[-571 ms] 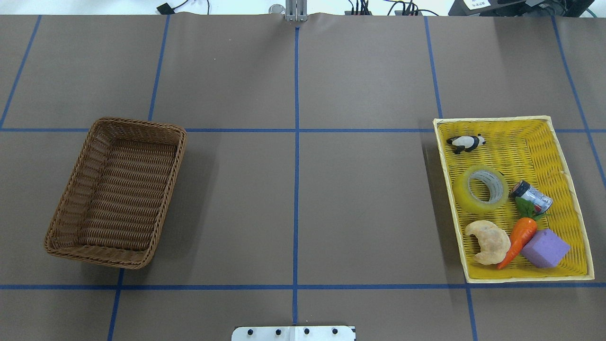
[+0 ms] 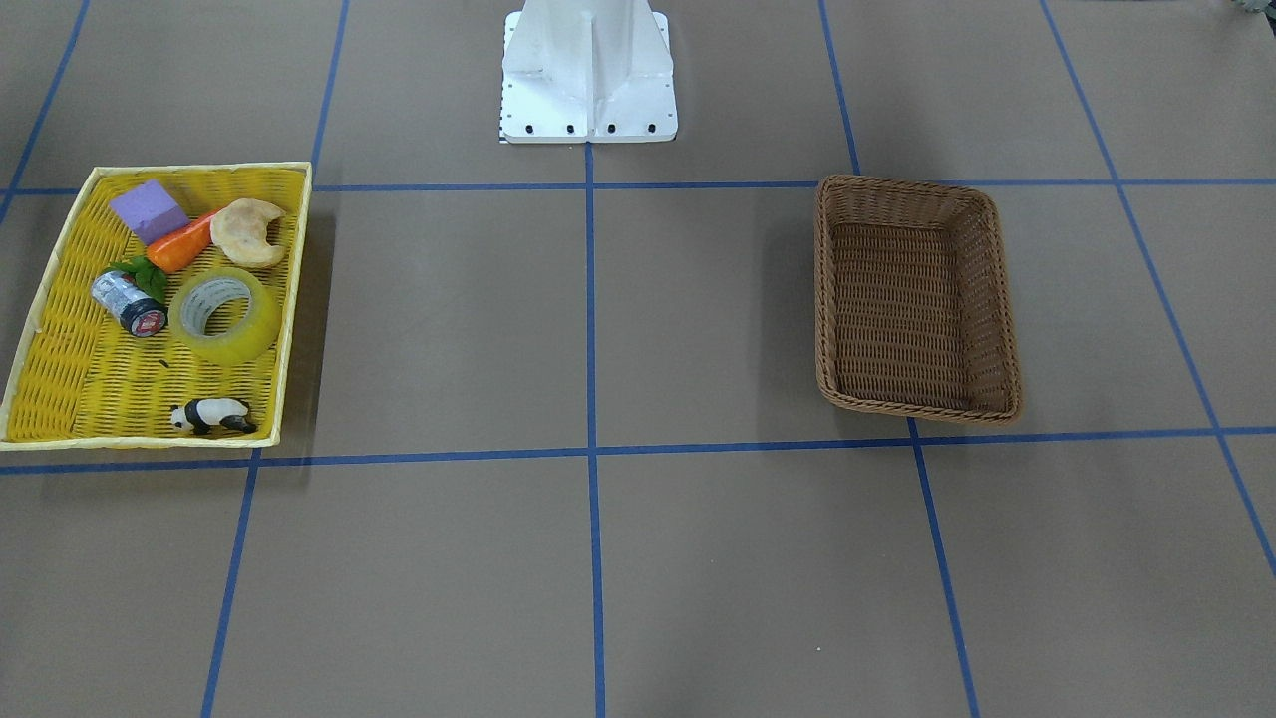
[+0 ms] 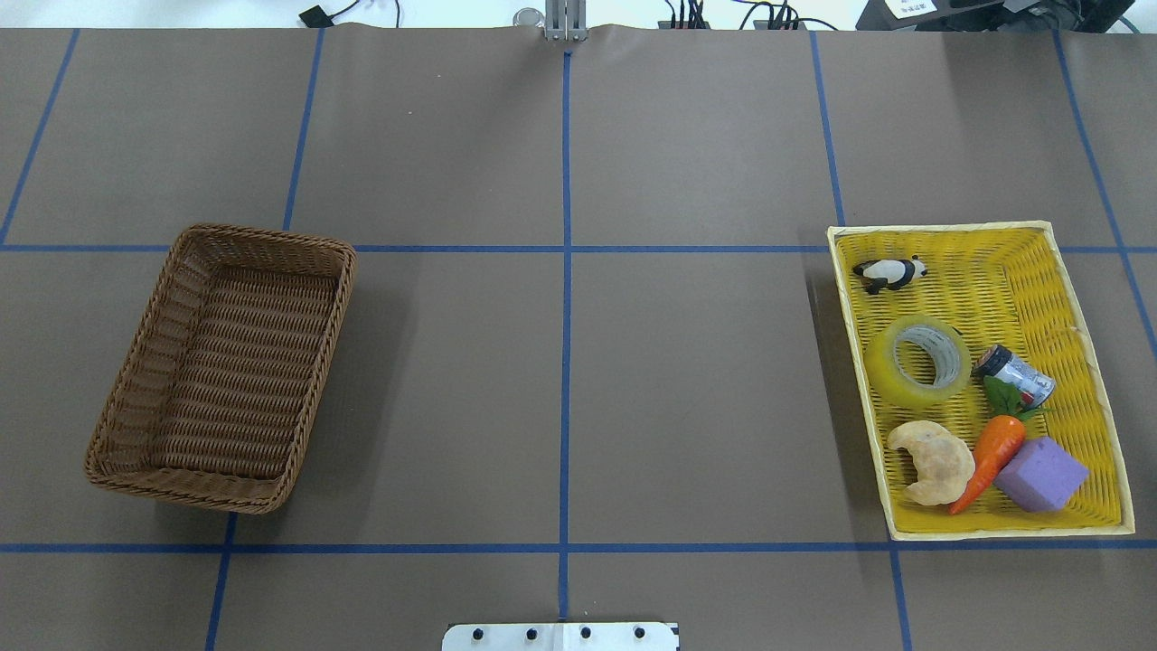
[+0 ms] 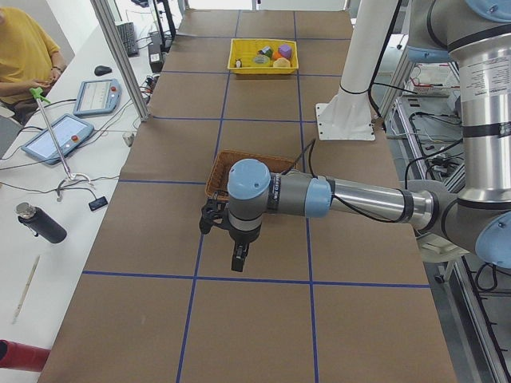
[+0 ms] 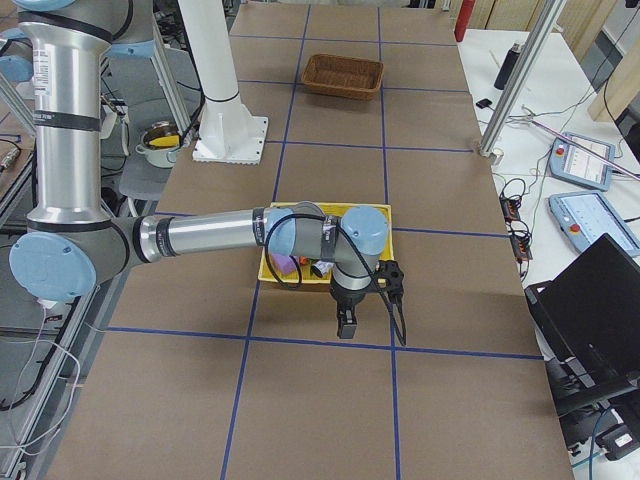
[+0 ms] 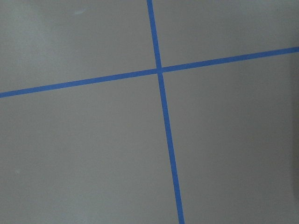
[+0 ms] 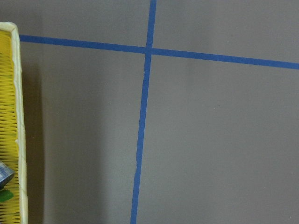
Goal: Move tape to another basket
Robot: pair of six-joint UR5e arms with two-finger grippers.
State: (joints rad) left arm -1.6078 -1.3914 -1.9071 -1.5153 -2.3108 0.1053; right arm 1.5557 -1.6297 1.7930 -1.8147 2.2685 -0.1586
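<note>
The tape (image 3: 917, 362), a yellow translucent roll, lies flat in the yellow tray (image 3: 1076, 298); it also shows in the front view (image 2: 224, 315). The brown wicker basket (image 3: 235, 371) stands empty on the other side of the table, also in the front view (image 2: 902, 299). Neither gripper shows in the overhead or front view. The left gripper (image 4: 238, 262) hangs over the table just outside the basket, fingers down. The right gripper (image 5: 345, 325) hangs just outside the tray. I cannot tell whether either is open or shut. The right wrist view shows the tray's rim (image 7: 14, 116).
The tray also holds a panda figure (image 3: 890, 273), a small silver-and-black cylinder (image 3: 1017, 375), a carrot (image 3: 994, 457), a croissant (image 3: 931, 461) and a purple block (image 3: 1039, 475). The white robot base (image 2: 588, 70) stands mid-table. An operator (image 4: 24, 48) sits beyond the table's edge.
</note>
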